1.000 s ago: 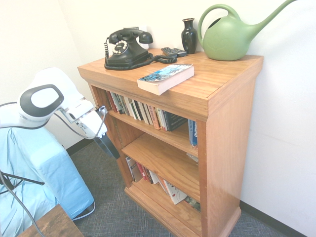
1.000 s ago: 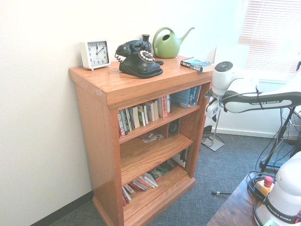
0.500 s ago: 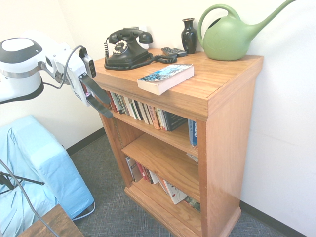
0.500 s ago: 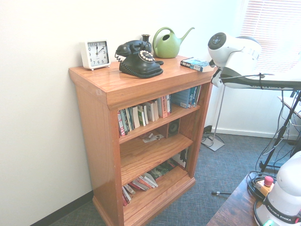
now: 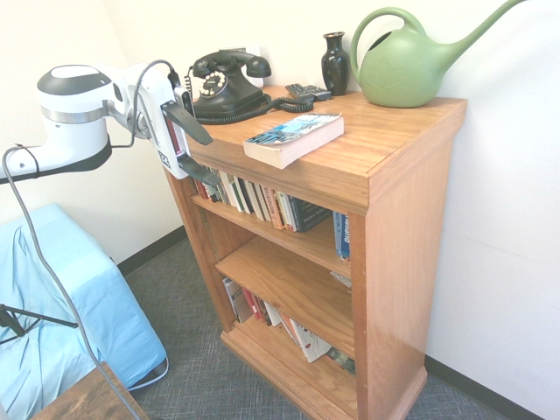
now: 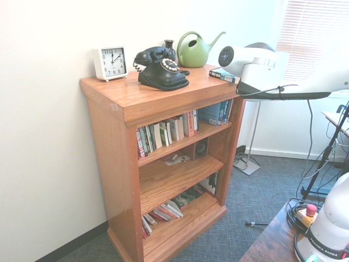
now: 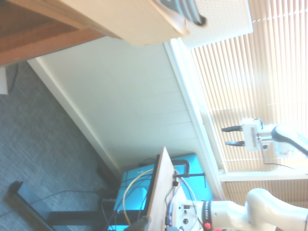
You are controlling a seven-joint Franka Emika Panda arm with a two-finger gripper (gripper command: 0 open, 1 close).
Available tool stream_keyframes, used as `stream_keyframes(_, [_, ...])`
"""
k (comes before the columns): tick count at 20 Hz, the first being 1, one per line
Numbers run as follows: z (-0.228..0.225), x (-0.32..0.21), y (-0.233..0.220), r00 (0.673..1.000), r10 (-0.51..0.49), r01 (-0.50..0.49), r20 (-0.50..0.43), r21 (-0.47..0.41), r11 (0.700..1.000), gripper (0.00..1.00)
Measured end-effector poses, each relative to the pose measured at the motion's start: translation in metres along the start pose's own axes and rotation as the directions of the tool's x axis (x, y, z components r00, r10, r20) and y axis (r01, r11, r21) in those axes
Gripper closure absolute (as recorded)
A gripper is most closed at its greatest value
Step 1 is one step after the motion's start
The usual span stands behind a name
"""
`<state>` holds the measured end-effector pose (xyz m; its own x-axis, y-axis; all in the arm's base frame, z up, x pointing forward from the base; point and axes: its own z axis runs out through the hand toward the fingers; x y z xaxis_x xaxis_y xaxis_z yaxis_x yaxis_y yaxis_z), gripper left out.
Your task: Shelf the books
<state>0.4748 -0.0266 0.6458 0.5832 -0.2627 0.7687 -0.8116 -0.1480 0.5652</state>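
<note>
Beyond the open, empty claw [image 5: 199,150], 1 book [image 5: 294,137] is lying flat on the shelf [image 5: 385,131], needing a level approach and a grip across its covers.

the book [image 5: 294,138] lies on the shelf [image 5: 394,131] top, before the telephone [image 5: 224,85].

Plain white walls [image 6: 49,164] meet grey speckled carpet [image 6: 256,202] along a dark baseboard [image 5: 153,249]. Right of the wall corner, a window with pale slatted blinds [image 6: 305,38] glows with daylight.
</note>
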Motion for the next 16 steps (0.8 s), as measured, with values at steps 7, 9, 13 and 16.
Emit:
stream_keyframes(7, [0.003,0.004,-0.050,0.998,-0.039,0.036,-0.056,-0.051,0.998,0.00])
stream_keyframes(9, [0.004,0.005,-0.063,0.997,-0.047,0.043,-0.065,-0.057,0.997,0.00])
stream_keyframes(13, [0.016,0.009,-0.078,0.996,-0.046,0.040,-0.074,-0.084,0.996,0.00])
stream_keyframes(16, [0.015,0.015,-0.082,0.996,-0.039,0.032,-0.083,-0.085,0.996,0.00])
